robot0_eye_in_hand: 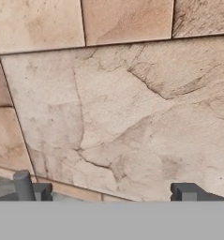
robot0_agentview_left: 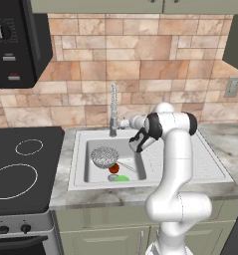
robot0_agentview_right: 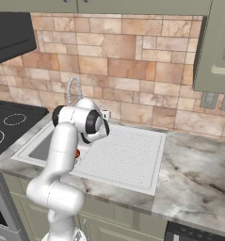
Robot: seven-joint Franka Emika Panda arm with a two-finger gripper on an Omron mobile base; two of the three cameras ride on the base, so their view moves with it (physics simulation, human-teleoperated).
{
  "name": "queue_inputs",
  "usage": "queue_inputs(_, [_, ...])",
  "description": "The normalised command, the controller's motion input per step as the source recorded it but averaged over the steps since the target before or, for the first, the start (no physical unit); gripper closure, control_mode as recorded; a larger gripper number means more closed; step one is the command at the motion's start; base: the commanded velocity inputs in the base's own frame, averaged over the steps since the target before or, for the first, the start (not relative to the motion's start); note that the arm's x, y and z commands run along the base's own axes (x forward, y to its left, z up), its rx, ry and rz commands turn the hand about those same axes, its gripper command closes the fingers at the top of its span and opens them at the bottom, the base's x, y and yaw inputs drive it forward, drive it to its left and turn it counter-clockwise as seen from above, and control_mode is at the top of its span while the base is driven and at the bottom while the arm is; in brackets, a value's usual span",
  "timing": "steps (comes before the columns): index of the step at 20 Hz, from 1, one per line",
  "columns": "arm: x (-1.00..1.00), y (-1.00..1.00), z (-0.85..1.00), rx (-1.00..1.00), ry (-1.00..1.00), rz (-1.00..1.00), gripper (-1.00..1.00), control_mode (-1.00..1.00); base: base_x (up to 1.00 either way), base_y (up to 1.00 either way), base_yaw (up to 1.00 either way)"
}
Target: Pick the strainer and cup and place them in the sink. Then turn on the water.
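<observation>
Gripper [robot0_eye_in_hand: 106,194] wide open, empty, facing tile wall behind sink [robot0_agentview_left: 80,167], close to faucet [robot0_agentview_left: 113,110]. Strainer [robot0_agentview_left: 104,157] and green cup [robot0_agentview_left: 122,178] lying in basin beside small red ball [robot0_agentview_left: 114,169]. Likely step: turning on water. Next: reaching lever at faucet base, nudging sideways.

Tan stone-tile backsplash [robot0_agentview_left: 130,55] behind marble counter [robot0_agentview_left: 225,142]. Black cooktop [robot0_agentview_left: 21,169] at left, 2 white burner rings. Black microwave [robot0_agentview_left: 13,42] above it. Small red and brown ball [robot0_agentview_left: 114,169] in basin. Wall outlet [robot0_agentview_right: 209,100] at right. Green-grey cabinets [robot0_agentview_right: 217,42] overhead.
</observation>
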Motion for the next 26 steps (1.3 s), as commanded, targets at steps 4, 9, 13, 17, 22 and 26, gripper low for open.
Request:
queue_inputs(4, [0.24,0.00,-0.13,0.00,0.00,0.00,-1.00,-1.00,0.00,0.00,0.00])
queue_inputs(9, [0.22,0.00,-0.14,0.00,0.00,0.00,-1.00,-1.00,0.00,0.00,0.00])
queue_inputs(13, [0.02,0.00,-0.02,0.00,0.00,0.00,-1.00,-1.00,0.00,0.00,0.00])
queue_inputs(17, [0.00,-0.01,0.00,0.00,0.00,0.00,-1.00,-1.00,0.00,0.00,0.00])
queue_inputs(22, [0.00,-0.11,-0.05,0.00,0.00,-0.02,-1.00,-1.00,0.00,0.00,0.00])
queue_inputs(26, [0.00,-0.17,-0.06,0.00,0.00,-0.04,-1.00,-1.00,0.00,0.00,0.00])
